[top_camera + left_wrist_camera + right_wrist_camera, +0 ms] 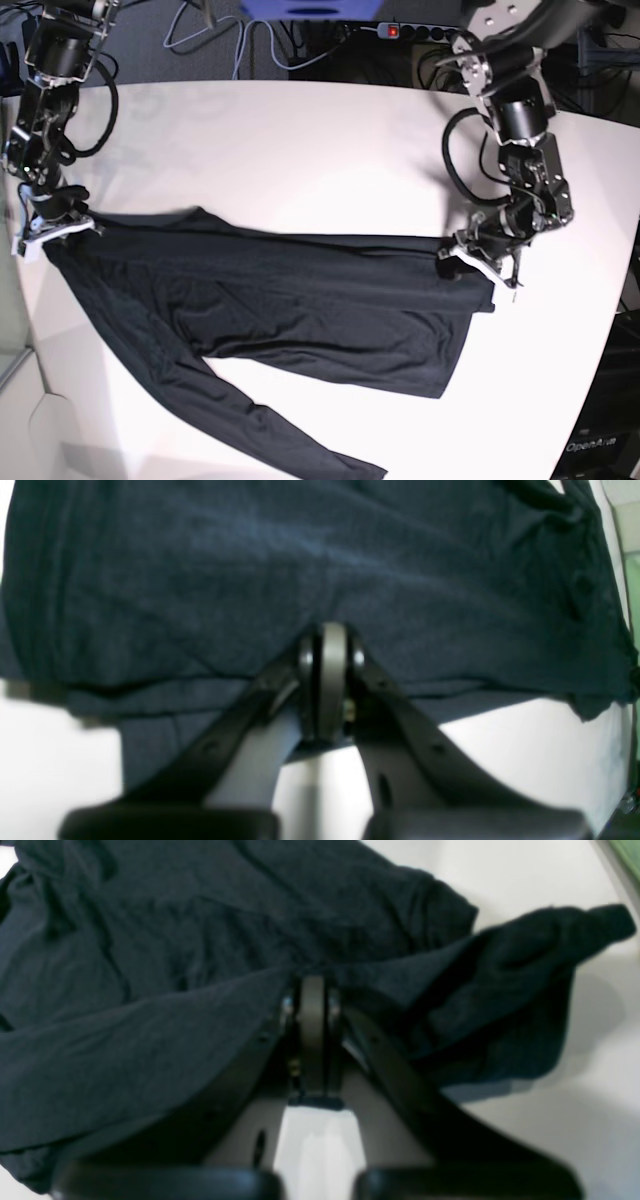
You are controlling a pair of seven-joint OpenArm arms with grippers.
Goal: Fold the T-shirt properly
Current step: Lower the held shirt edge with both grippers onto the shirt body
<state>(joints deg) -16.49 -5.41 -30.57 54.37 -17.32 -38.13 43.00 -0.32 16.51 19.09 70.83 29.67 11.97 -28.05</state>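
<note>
The T-shirt (300,300) is a large, plain black long-sleeved garment of thin, slightly shiny fabric with no print. It lies stretched across the near half of the white table (300,140), its upper edge pulled into a nearly straight line between the two arms. Below that edge the body spreads flat with soft diagonal wrinkles, and one long sleeve trails away from the body toward the table's near edge, lying flat.

The left gripper (330,645) is clenched on the T-shirt's edge at the end nearest that arm; in the left wrist view the fabric bunches between the closed fingertips, with a hem line running just below them and bare table beyond.

The right gripper (312,995) is likewise clamped on cloth at the opposite end of the T-shirt. In the right wrist view the fabric folds over itself around the fingertips, and a loose, crumpled flap sticks out to one side above the table.
</note>
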